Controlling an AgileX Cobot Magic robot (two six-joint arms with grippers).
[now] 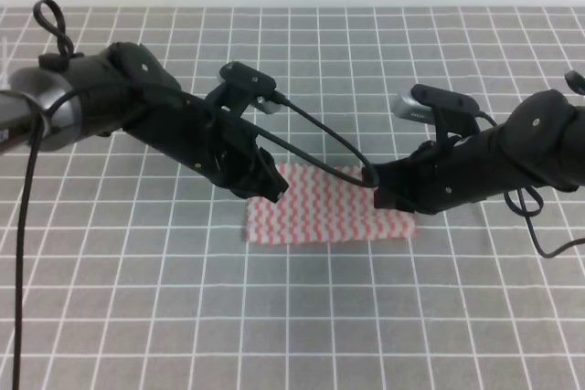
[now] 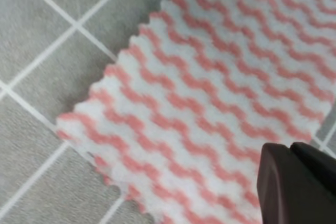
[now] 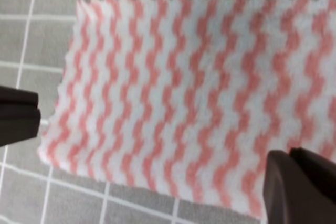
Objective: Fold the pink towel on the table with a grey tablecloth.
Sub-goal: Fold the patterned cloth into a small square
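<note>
While both grippers flank pink towel (image 1: 324, 205) (flat), front edge unobstructed.

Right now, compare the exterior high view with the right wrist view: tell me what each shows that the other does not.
Only the exterior high view shows much of both arms, the left gripper at the pink towel's far left corner, the right gripper at its right side, and most of the towel's outline on the table with a grey tablecloth.

Only the right wrist view shows the towel's pinked edge close up and two dark fingertips set wide apart, one over the towel and one beside it.

Both show the zigzag-striped towel lying flat on the white-lined grid.
</note>
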